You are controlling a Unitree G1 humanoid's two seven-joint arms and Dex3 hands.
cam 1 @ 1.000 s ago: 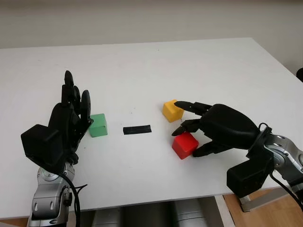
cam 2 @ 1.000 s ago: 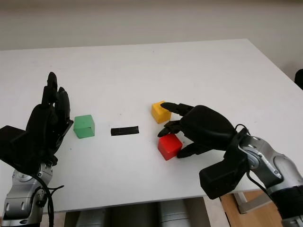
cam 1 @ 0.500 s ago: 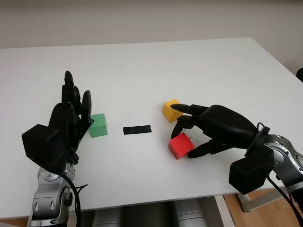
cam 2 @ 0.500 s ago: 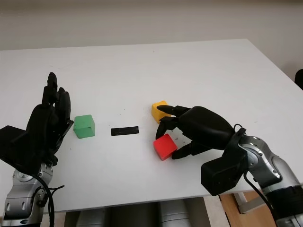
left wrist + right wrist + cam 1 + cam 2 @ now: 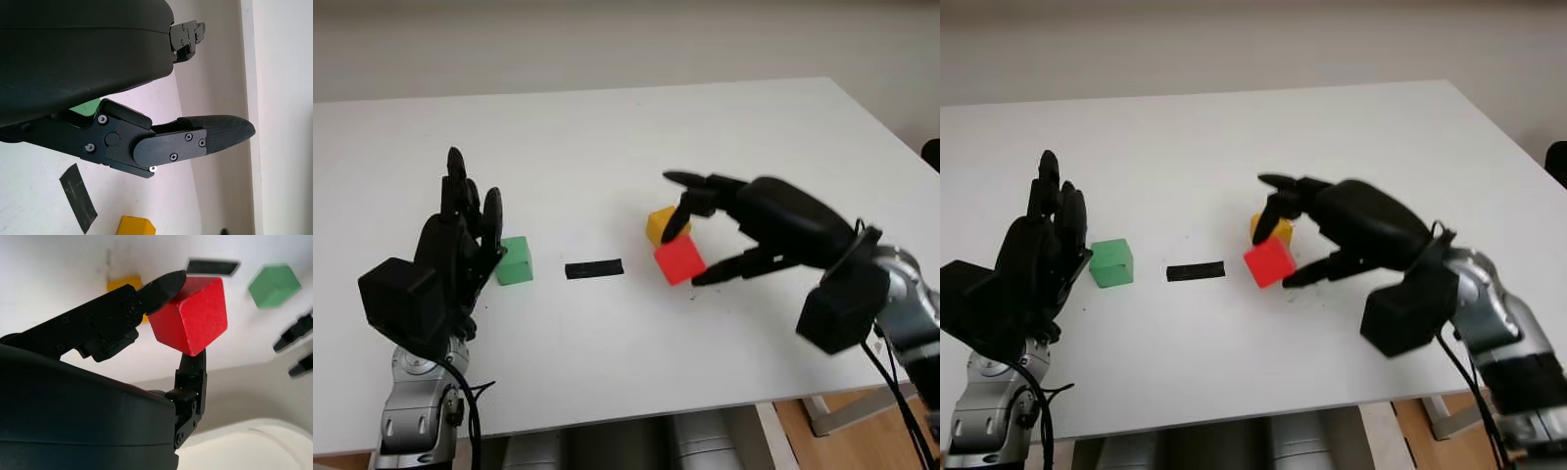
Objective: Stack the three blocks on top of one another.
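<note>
Right hand [image 5: 705, 240] fingers pinching small red cube block [image 5: 679, 261] aloft, just before yellow cube block [image 5: 660, 222], left hand [image 5: 460, 245] open beside green cube block [image 5: 515, 260]

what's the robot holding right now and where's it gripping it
The right hand holds the red block lifted off the table, pinched on opposite sides between its fingertips. The left hand, open beside the green block, holds nothing.

From my station, the red block [image 5: 679, 260] and a finger [image 5: 677, 217] of the right hand [image 5: 759, 230] hide part of the yellow block [image 5: 658, 222]; the left hand [image 5: 450, 257] covers the green block's [image 5: 516, 260] near edge.
</note>
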